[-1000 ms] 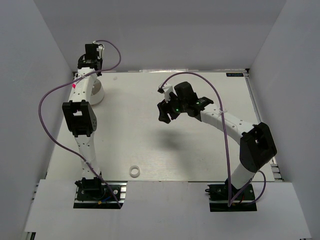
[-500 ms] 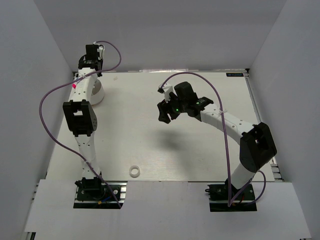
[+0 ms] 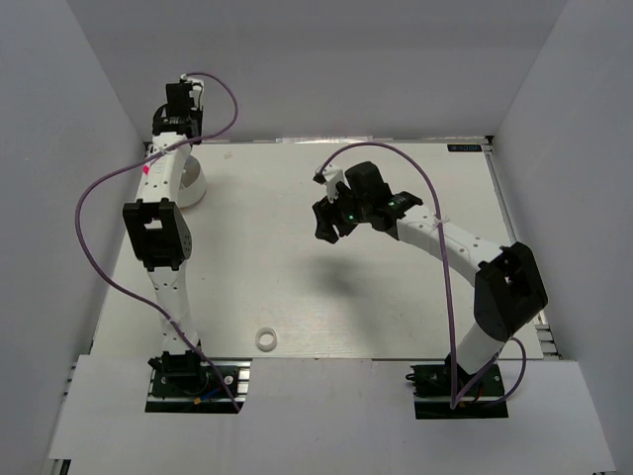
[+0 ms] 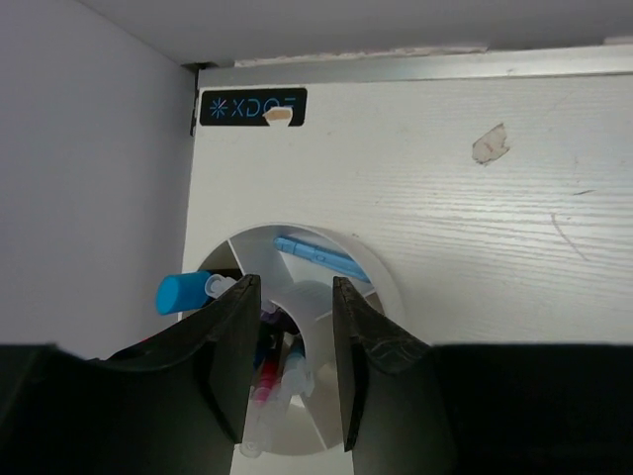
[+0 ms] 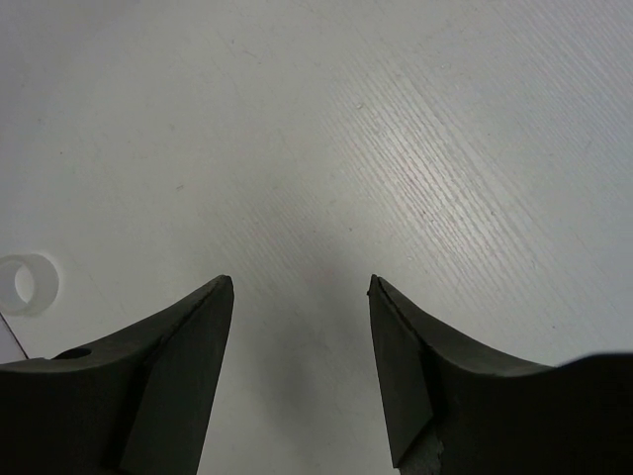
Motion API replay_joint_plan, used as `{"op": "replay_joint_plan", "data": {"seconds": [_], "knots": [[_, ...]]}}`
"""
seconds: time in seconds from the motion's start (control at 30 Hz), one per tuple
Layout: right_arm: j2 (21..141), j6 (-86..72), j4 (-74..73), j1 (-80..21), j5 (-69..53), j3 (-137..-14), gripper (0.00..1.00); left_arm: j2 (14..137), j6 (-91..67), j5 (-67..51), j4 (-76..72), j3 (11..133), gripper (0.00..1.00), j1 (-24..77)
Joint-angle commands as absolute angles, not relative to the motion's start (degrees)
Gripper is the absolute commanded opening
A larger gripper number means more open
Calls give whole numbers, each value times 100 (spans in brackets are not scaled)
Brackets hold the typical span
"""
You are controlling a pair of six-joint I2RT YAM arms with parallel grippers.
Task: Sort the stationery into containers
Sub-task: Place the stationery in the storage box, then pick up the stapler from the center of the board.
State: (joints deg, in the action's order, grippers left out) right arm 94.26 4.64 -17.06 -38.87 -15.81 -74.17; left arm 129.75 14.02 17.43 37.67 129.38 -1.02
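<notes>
The left arm stretches to the worktop's 11 o'clock corner, left fingers spread and empty above the white tub, which holds a blue pen and a blue-ended marker. The right arm bends over centre, right fingers spread and empty. The white tape ring lies at 6 o'clock.

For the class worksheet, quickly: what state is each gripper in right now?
Left gripper: open, holding nothing, above the white tub.
Right gripper: open, holding nothing, above the table.
</notes>
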Motion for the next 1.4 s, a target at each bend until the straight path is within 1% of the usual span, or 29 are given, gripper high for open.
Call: {"op": "replay_joint_plan", "data": {"seconds": [0.0,0.03,0.07,0.17,0.2,0.23,0.27,0.3,0.33,0.37,0.4,0.47,0.5,0.6,0.63,0.7,0.8,0.87,0.9,0.93,1.0,1.03,1.07,1.13,1.3,1.37], "knots": [[9211,264,-1670,-3754,-1310,-7480,63,12192,1126,1206,3499,13262,46,-132],[9159,211,-1679,-3701,-1266,-7479,62,11877,1099,1004,3463,13271,46,-132],[9062,141,-1714,-3657,-1170,-7479,61,11691,1073,497,3428,13245,46,-132],[8860,149,-1915,-3403,-933,-7488,59,11032,1116,-463,3515,13176,46,-9],[8816,193,-2029,-3349,-879,-7410,58,10908,1055,-1092,3672,13140,47,-9],[8685,246,-2100,-3088,-844,-7331,58,10803,1011,-1316,3778,13114,46,-9],[8623,316,-2153,-3033,-800,-7252,59,10558,985,-1518,3919,12965,46,-9],[8561,473,-2293,-2928,-835,-7051,59,10425,1071,-2060,4172,12799,46,-9],[8430,631,-2364,-2770,-878,-6936,59,10241,1159,-2344,4253,12518,45,-9],[8377,816,-2434,-2699,-801,-6830,59,9726,1265,-2651,4289,11663,44,-9],[8315,1035,-2591,-2698,-626,-6612,59,9416,1387,-3037,4115,11115,45,-9],[8139,1063,-2645,-2550,-344,-6356,59,8766,1380,-3224,3685,10051,46,-9],[7973,994,-2663,-2453,-256,-6102,60,8293,1415,-3330,3665,9306,47,-9],[7805,853,-2663,-2269,-53,-5819,64,7711,1468,-3559,3849,8380,47,-9],[7761,783,-2698,-2207,-27,-5714,66,7551,1459,-3699,3850,8167,47,-9],[7735,765,-2672,-1918,281,-5652,70,7148,1459,-3849,3762,7615,50,-9],[7804,905,-2610,-1478,492,-5590,71,6795,1468,-3885,3648,7261,52,-9],[7787,1054,-2532,-1223,422,-5599,67,6741,1476,-3876,3682,7268,52,-9],[7735,1168,-2470,-1082,413,-5590,59,6724,1468,-3867,3683,7269,52,-9],[7717,1221,-2365,-977,413,-5581,59,6732,1468,-3876,3683,7269,52,-9],[7795,1362,-2294,-801,361,-5564,43,6724,1398,-3928,3657,7269,52,-9],[7900,1475,-2242,-756,291,-5537,39,6732,1310,-3955,3648,7312,52,-9],[7901,1529,-2250,-712,238,-5546,39,6741,1266,-3964,3639,7330,52,-9],[8068,1556,-2233,-607,80,-5572,36,6759,1231,-3964,3691,7409,52,-9],[8314,1477,-2013,-527,62,-5625,31,6715,1222,-3955,3779,7392,52,-9],[8367,1424,-2030,-536,-211,-5651,30,6654,1239,-3920,3814,7392,53,-9]]}}
